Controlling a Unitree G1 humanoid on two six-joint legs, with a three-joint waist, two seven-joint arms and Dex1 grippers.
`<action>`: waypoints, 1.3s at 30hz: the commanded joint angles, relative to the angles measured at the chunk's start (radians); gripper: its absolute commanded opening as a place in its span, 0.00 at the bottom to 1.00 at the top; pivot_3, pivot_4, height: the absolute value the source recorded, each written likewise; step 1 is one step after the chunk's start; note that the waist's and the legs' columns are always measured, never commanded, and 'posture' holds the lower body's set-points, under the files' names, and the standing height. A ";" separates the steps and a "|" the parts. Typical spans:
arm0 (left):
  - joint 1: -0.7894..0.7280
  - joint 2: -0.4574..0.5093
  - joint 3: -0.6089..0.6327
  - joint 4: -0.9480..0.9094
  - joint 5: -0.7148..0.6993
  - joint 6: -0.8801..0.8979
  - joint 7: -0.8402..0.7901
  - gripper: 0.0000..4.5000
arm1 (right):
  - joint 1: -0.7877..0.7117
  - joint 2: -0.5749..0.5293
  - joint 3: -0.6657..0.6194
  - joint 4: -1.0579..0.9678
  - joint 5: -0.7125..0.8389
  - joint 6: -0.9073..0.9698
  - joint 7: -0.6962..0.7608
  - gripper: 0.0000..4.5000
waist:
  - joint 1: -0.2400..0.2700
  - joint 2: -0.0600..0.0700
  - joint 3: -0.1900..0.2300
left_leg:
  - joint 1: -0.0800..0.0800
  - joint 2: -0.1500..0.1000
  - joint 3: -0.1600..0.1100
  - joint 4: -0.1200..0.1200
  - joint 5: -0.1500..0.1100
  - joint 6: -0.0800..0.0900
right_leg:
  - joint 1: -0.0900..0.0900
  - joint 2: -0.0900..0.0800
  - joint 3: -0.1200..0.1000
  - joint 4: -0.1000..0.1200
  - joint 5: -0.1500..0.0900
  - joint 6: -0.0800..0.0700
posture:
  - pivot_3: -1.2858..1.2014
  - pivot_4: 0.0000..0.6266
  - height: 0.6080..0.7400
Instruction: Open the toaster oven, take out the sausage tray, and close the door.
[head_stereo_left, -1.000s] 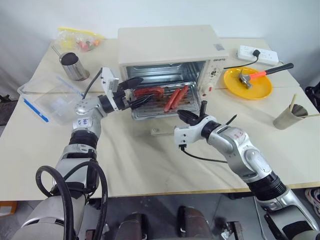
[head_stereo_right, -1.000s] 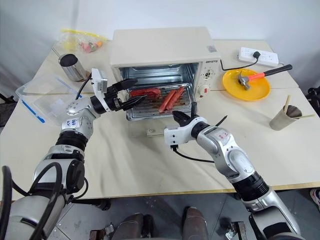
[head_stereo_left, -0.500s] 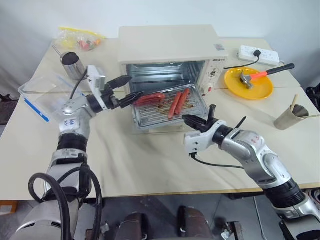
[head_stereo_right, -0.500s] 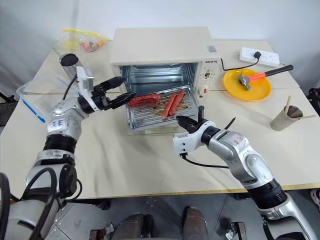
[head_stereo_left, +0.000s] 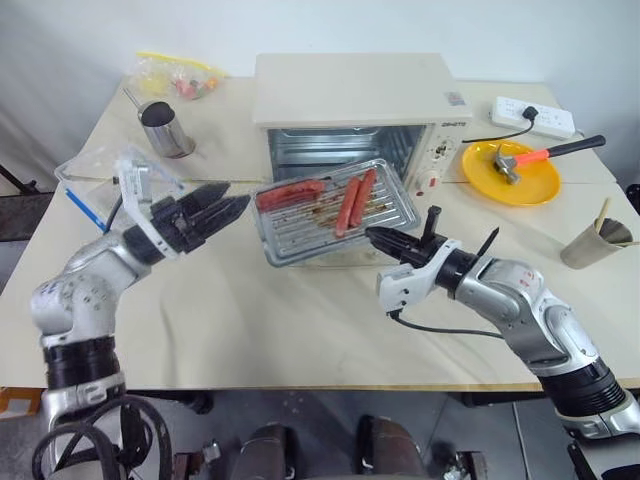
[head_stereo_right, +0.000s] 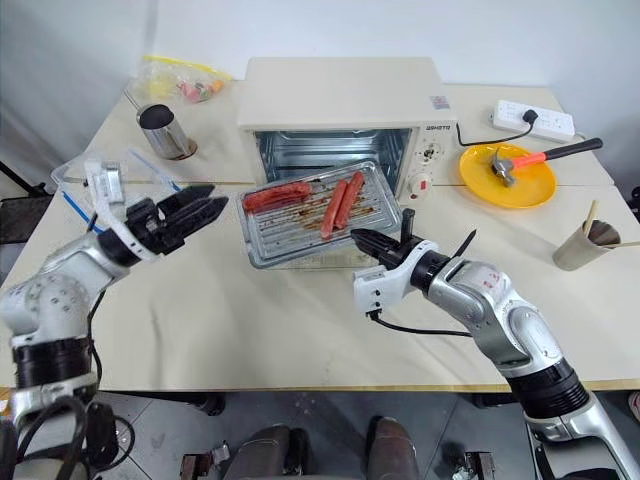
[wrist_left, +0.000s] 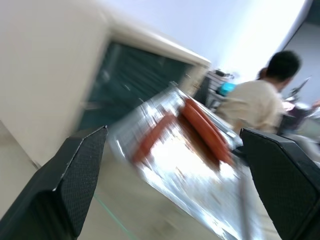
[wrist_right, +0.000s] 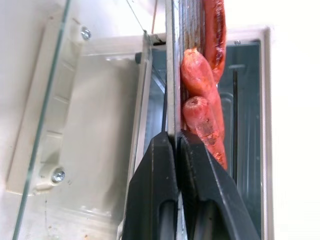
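Observation:
The toaster oven (head_stereo_left: 352, 98) stands open at the back of the table. Its door (wrist_right: 87, 125) hangs down flat in front of it, largely hidden under the tray in the eye views. My right gripper (head_stereo_left: 373, 236) is shut on the near edge of the sausage tray (head_stereo_left: 335, 212) and holds it tilted above the door, outside the oven. Sausages (head_stereo_left: 353, 198) lie on it. My left gripper (head_stereo_left: 232, 202) is open, left of the tray and apart from it. Its fingers (wrist_left: 80, 180) stand wide apart in the left wrist view.
A yellow plate (head_stereo_left: 535, 178) with a hammer (head_stereo_left: 520, 158) sits right of the oven, a power strip (head_stereo_left: 535, 115) behind it. A metal cup (head_stereo_left: 590, 243) stands far right. A metal cup (head_stereo_left: 166, 130) and a clear container (head_stereo_left: 105, 175) are at the left. A person (wrist_left: 250, 105) sits beyond the table.
My left gripper has drawn back to the left, away from the tray. The tray has come further out of the oven in my right gripper. The camera has shifted.

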 joint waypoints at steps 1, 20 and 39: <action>0.036 -0.026 0.080 -0.084 -0.287 0.209 0.202 1.00 | -0.014 0.027 -0.050 -0.020 0.067 -0.011 -0.032 0.01 | 0.001 0.000 0.000 | 0.000 0.000 -0.002 0.000 0.000 0.000 | 0.000 0.000 0.000 0.000 0.000 0.000 | 0.52 0.24 1.00; 0.122 -0.149 -0.046 0.003 -0.824 0.088 0.662 1.00 | -0.002 -0.024 -0.046 -0.040 0.199 -0.167 0.036 0.01 | 0.003 0.000 0.000 | 0.004 -0.001 -0.007 0.000 0.001 -0.001 | 0.009 0.002 -0.001 -0.004 0.000 -0.001 | 0.52 0.24 1.00; 0.198 -0.013 -0.171 0.006 -1.003 0.046 0.762 0.00 | -0.020 -0.020 -0.058 -0.037 0.275 -0.161 0.114 0.00 | 0.003 0.000 0.000 | 0.004 -0.001 -0.007 0.000 0.001 -0.002 | 0.010 0.002 0.000 -0.008 0.000 -0.001 | 0.52 0.24 1.00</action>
